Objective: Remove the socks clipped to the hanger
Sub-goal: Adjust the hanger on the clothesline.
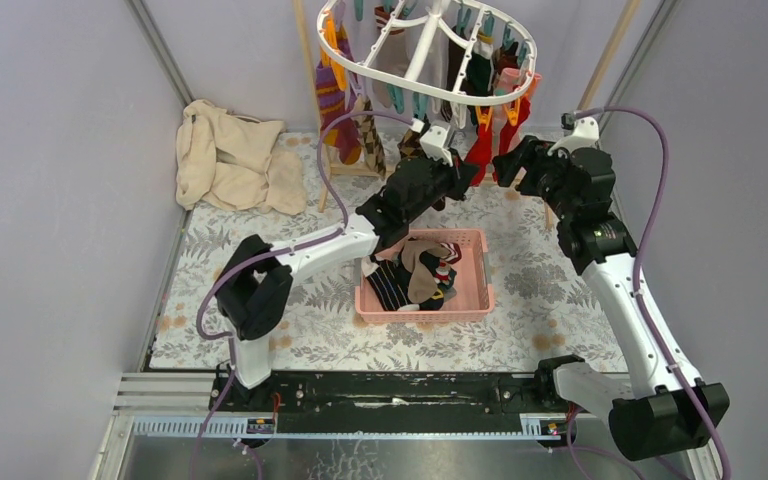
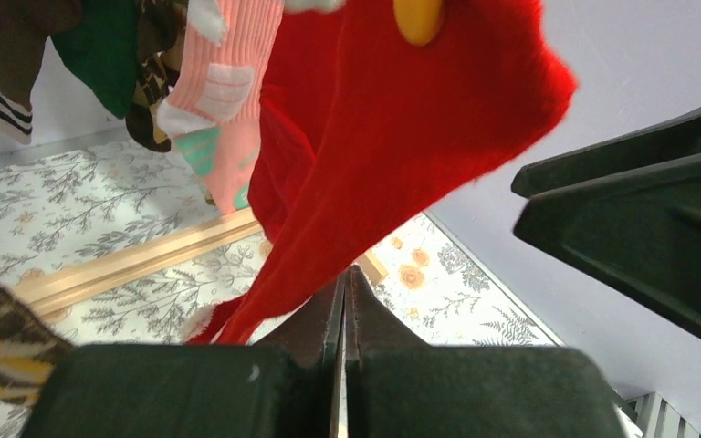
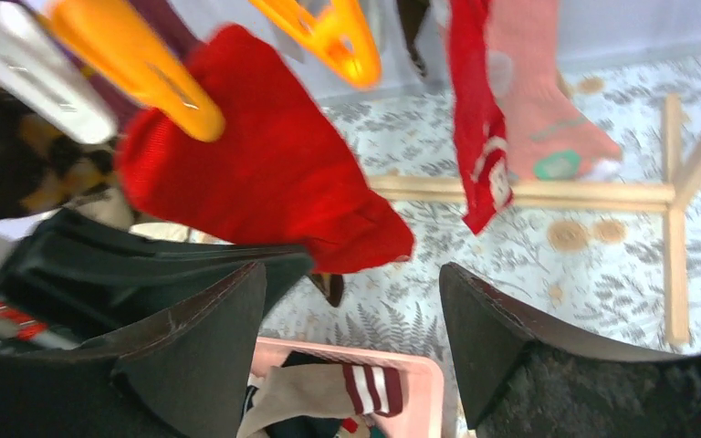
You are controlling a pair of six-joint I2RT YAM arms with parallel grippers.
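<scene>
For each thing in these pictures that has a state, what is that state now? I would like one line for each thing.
left hand: shut on the lower end of the red sock.
right hand: open, holding nothing.
red sock: hanging, top held by an orange clip.
hanger: hanging, with clipped socks around its rim.
pink basket: upright, loose socks inside.
beige cloth: crumpled in a heap.

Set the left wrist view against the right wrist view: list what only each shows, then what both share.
Left wrist only: a dark green sock. Right wrist only: the pink slotted plastic basket. Both: the left gripper shut on the red fuzzy sock, the open right gripper, a pink ribbed sock, the wooden frame bar.
</scene>
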